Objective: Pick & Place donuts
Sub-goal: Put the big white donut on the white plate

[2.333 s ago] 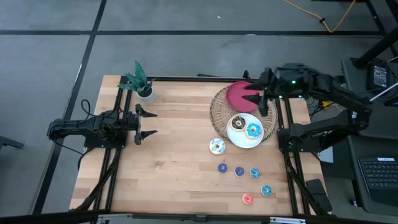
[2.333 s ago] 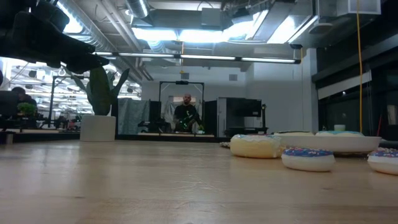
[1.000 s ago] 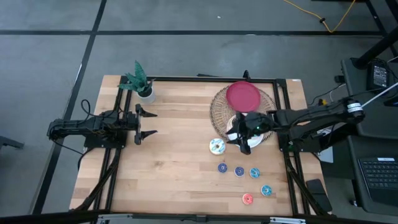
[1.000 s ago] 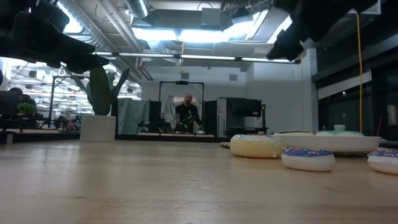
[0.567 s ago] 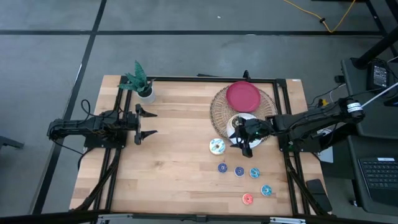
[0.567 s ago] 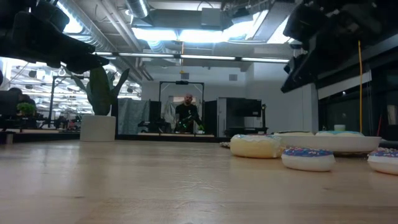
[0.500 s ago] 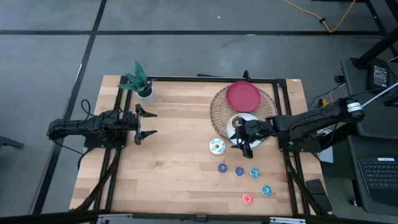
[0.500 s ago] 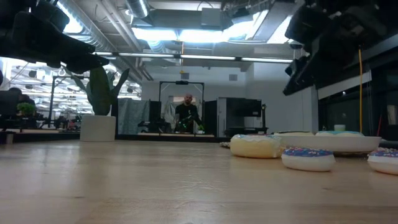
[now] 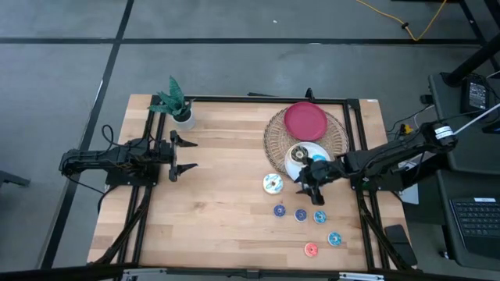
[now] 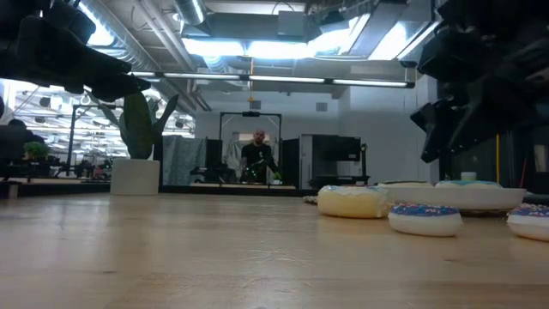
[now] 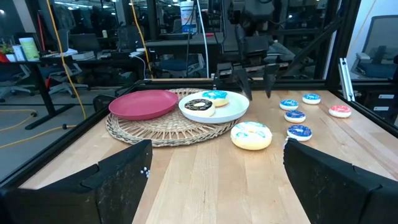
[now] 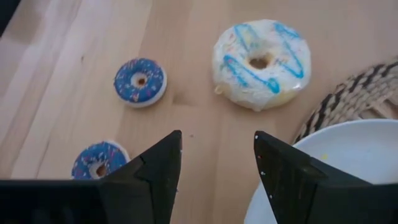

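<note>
A white plate [image 9: 294,161] on a wicker mat [image 9: 275,136] bears a dark chocolate donut [image 11: 199,104] and a blue-iced donut [image 11: 216,95]. A white-iced donut [image 9: 272,184] lies flat on the wood left of the plate. Several small blue donuts [image 9: 301,215] and a red-pink one [image 9: 311,250] lie nearer the front edge. My right gripper [image 9: 308,183] hangs open above the wood by the plate's near rim, tilted down, with nothing between its fingers; the white-iced donut [image 12: 261,55] lies just beyond them. My left gripper [image 9: 186,154] waits open at the table's left.
A red plate [image 9: 305,121] lies on the far part of the wicker mat. A small potted plant [image 9: 176,104] stands at the far left corner. Bare wood spreads across the table's middle and left. A person stands far off in the room behind.
My right gripper has come down from above the red plate and shifted toward the table's near edge, tipping more steeply downward. It now hangs low beside the white plate's near rim. Its fingers keep the same gap. No donut has moved.
</note>
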